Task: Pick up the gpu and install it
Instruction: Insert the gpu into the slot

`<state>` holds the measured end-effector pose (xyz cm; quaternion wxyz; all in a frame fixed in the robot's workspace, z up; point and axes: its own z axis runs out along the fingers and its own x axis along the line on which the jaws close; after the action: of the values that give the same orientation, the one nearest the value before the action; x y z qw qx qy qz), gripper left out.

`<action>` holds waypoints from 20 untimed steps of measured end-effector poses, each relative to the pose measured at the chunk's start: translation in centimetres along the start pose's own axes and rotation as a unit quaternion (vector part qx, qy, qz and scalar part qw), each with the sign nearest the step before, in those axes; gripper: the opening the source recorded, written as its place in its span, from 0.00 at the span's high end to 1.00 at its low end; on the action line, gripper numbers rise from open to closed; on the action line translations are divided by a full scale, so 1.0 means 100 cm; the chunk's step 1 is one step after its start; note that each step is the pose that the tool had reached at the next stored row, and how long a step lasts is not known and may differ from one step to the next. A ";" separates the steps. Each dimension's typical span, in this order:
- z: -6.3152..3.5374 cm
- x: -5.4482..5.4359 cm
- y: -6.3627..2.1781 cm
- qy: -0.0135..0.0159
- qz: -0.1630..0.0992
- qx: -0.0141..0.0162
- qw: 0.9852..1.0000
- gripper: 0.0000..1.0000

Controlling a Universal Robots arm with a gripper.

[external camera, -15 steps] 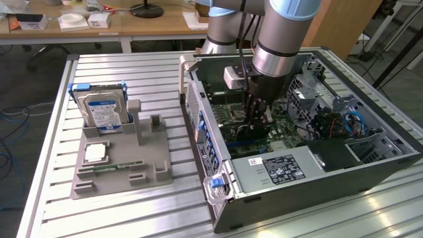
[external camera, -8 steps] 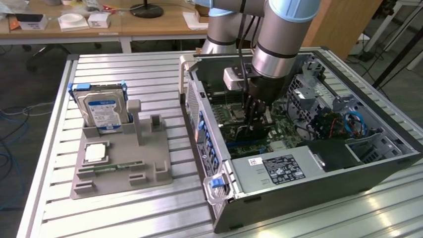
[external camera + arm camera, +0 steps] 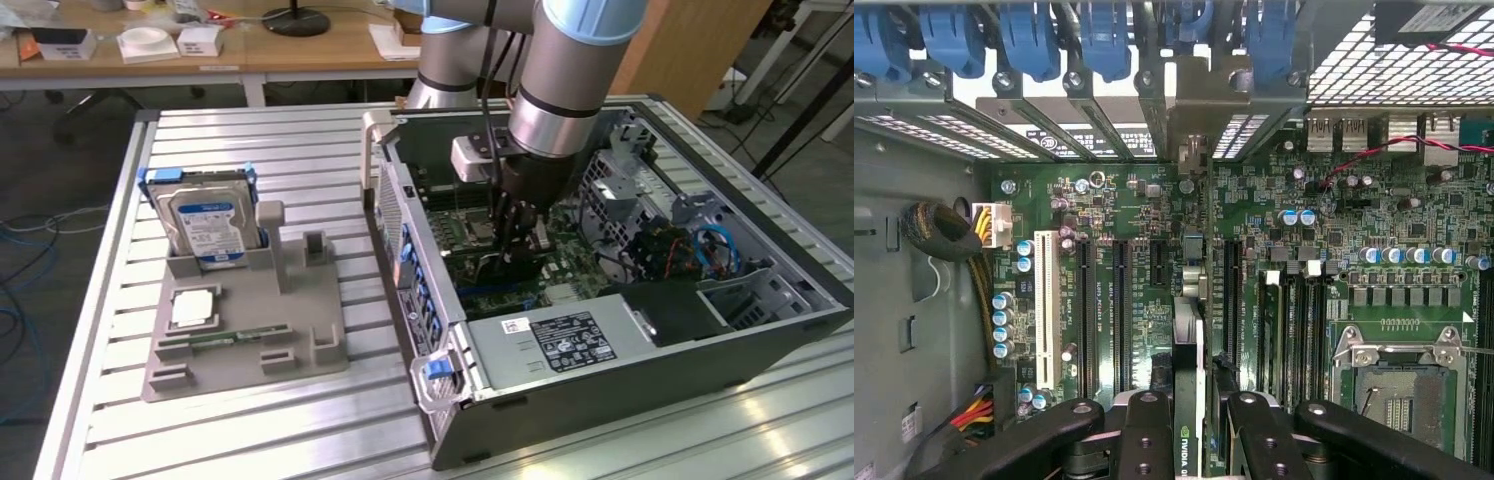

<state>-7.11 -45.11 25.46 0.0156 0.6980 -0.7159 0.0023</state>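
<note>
The pincer [image 3: 511, 228] was down inside the open computer case [image 3: 398, 225], its black fingers [image 3: 1146, 440] clamped from both sides on the gpu [image 3: 1189, 345]. The card stood on edge over the green motherboard [image 3: 1334, 250], among the long black expansion slots [image 3: 1121, 310], with its pale bracket end reaching toward the row of blue slot latches [image 3: 1024, 40]. Whether it was seated in a slot could not be told. In the exterior view, the power supply [image 3: 567, 345] lay at five o'clock from the pincer. At nine o'clock of the case, on the slatted metal counter [image 3: 134, 430], a grey holder [image 3: 300, 345] carried the upright hard drive [image 3: 207, 225] and, at six o'clock of that drive, the small green memory stick [image 3: 234, 337].
</note>
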 end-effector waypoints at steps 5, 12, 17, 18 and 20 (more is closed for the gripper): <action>0.0001 0.000 0.0013 0.000 0.000 0.003 1.000 0.74; -0.0048 0.000 0.0014 -0.001 0.000 0.003 1.000 0.74; -0.0042 0.000 0.0023 -0.006 0.000 0.009 1.000 0.74; -0.0042 0.000 0.0034 -0.006 0.000 0.011 1.000 0.74; -0.0040 0.000 0.0060 -0.006 0.000 0.013 1.000 0.74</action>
<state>-7.70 -45.12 25.88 0.0022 0.6981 -0.7160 0.0073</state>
